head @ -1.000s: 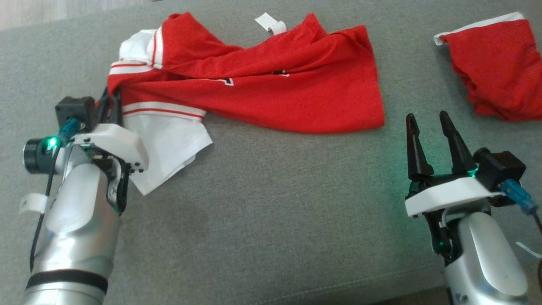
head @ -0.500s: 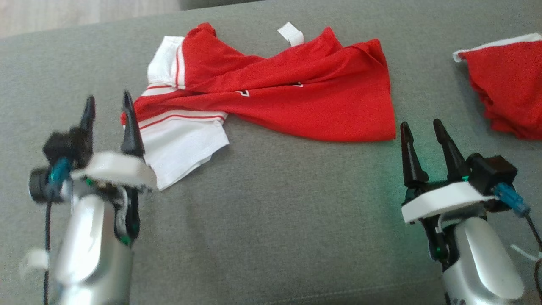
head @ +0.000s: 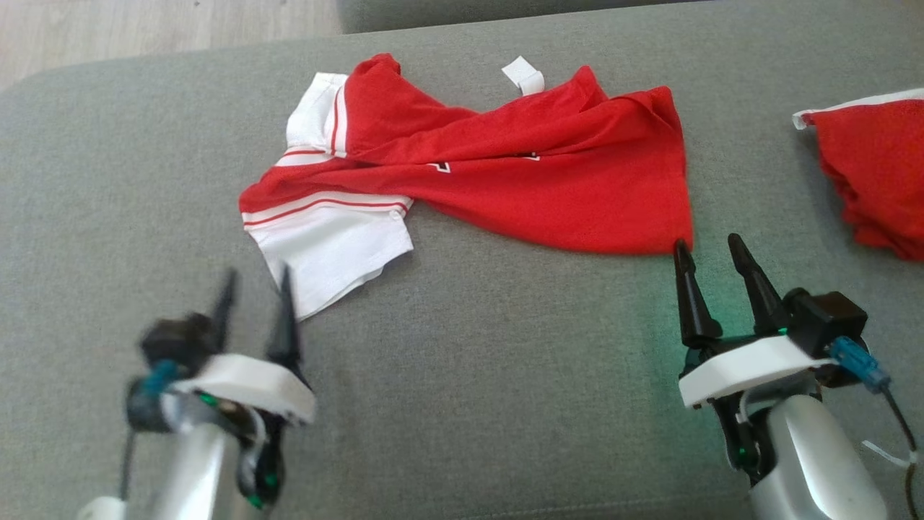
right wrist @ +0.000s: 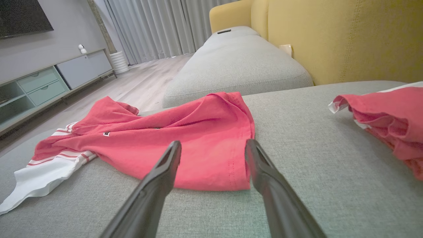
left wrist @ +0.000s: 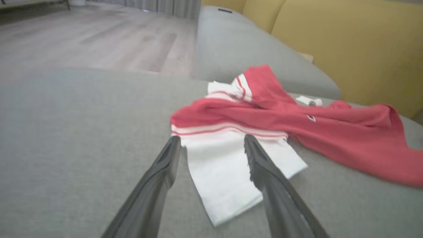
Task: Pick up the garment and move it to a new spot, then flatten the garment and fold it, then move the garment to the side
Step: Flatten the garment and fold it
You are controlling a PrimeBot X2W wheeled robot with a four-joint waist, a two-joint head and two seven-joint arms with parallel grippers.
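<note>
Grey cushion bears the crumpled garment, another red cloth cut off, both arms' jaws spread

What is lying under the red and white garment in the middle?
The grey sofa cushion bears the garment. Its white sleeve seems to run partly under a red fold; anything else beneath is covered.

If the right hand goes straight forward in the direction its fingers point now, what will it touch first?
Most likely the near hem corner of the red garment, which lies just ahead of the right hand on the grey cushion. Depth is unclear; the hand may pass just above it.
</note>
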